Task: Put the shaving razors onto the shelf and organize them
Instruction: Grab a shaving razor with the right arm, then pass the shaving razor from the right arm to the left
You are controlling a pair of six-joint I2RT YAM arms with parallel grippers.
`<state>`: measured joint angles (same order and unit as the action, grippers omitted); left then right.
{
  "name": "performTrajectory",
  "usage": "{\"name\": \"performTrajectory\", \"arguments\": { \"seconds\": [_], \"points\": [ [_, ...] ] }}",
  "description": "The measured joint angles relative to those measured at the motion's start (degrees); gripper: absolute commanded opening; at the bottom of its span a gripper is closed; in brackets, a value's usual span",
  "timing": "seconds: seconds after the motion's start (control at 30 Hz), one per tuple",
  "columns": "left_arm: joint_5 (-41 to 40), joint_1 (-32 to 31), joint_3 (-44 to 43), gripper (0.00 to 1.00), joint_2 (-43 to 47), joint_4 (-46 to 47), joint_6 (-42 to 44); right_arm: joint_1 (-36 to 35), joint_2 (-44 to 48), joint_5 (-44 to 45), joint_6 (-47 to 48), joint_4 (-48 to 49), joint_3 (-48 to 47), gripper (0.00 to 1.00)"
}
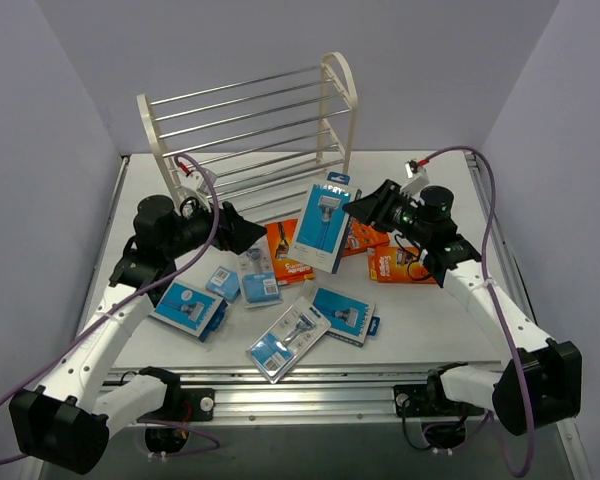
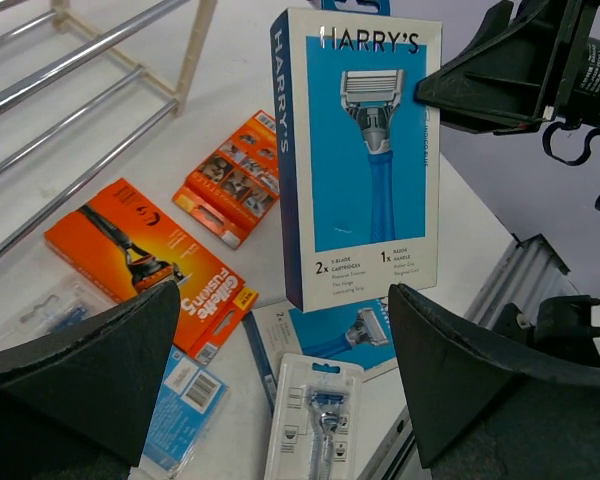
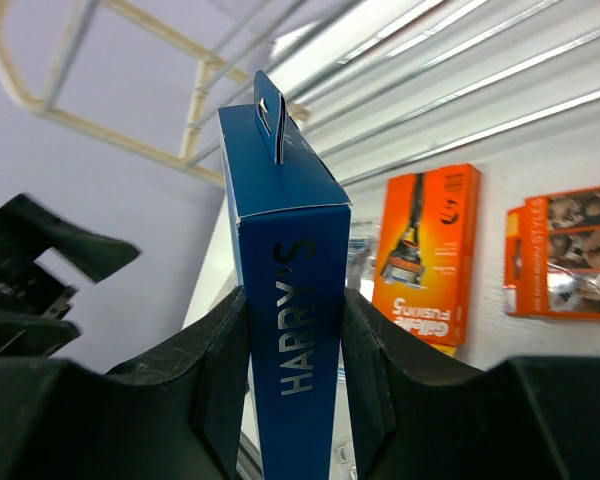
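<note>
Transfer stage of a shelving task, overhead and both wrist views. The right tool (image 3: 292, 370) is closed on a blue box (image 1: 323, 228) of razors. Its two fingers press the front and back faces near the top end, so the narrow printed side faces the wrist camera and the hang tab (image 3: 270, 110) points away toward the shelf (image 1: 250, 125). Held by the broad faces, the box is lifted off the surface (image 1: 430, 310) and hangs between the two arms, just in front of the shelf's lowest tier. This grip leaves the bottom end free and probably suits sliding the box onto the chrome rods (image 1: 242, 108) bottom first.

The left tool (image 1: 248, 228) is spread wide and holds nothing. It faces the printed front of the box from close by, as if ready to steady or receive it, though that purpose cannot be confirmed.

No pack is seen on the rods, so the task appears to be at an early stage. The remaining packs lie scattered flat on the surface in front of the shelf:

- three orange packs (image 1: 285, 255)
- two blue boxes (image 1: 188, 307)
- three clear blister packs (image 1: 288, 340)

The gaps between the thin rods are a likely hazard, since a pack set down crooked could tip or slip through.
</note>
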<state>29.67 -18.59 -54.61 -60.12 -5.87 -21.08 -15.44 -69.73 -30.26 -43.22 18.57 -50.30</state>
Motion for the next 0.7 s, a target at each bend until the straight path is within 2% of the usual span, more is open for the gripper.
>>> {"name": "performTrajectory", "arguments": {
  "seconds": [0.27, 0.47, 0.7],
  "points": [
    [9.31, -0.85, 1.2, 0.94, -4.09, 8.59, -6.1, -0.61, 7.85, -5.99, -1.14, 4.92, 1.09, 0.0],
    [15.3, -1.86, 3.61, 0.94, -6.14, 15.61, -11.47, -2.8, 8.22, -8.57, -2.34, 8.7, 2.03, 0.0],
    [18.88, -4.37, 4.07, 0.94, -6.14, 20.02, -13.53, -4.48, 8.09, -10.82, -5.44, 15.26, 4.2, 0.0]
  ]
}}
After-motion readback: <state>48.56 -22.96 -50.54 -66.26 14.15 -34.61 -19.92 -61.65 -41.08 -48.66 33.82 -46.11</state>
